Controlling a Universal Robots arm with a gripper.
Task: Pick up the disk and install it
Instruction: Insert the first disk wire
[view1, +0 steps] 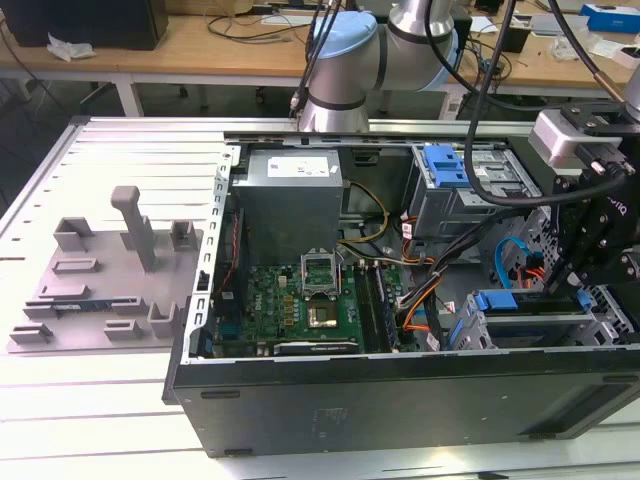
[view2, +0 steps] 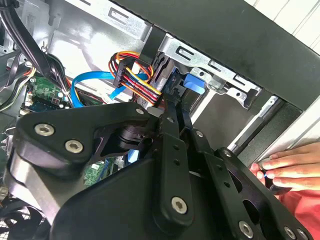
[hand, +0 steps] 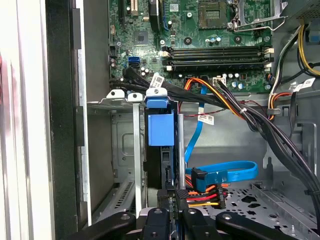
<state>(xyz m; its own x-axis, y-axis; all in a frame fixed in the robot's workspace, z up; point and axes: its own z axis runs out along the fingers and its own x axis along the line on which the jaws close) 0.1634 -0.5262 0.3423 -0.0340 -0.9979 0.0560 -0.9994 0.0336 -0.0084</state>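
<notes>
Open black desktop computer case (view1: 400, 400) on white table (view1: 90, 420), black end effector (hand: 172, 207) inside case at grey metal drive cage (hand: 120, 150), closed at end of disk w/ bright blue plastic carrier frame (hand: 161, 129) slotted upright in cage, green motherboard (hand: 200, 30) just beyond cage, person's hand (view2: 290, 167) beyond case edge.

No print can be read: the white labels on the power supply (view1: 290, 168) and on the cable tags (hand: 205, 119) are illegible.

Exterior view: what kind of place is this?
Likely a robotics or electronics lab: an open computer case on a white table, wooden workbenches strewn with cables behind, and a robot arm.
</notes>
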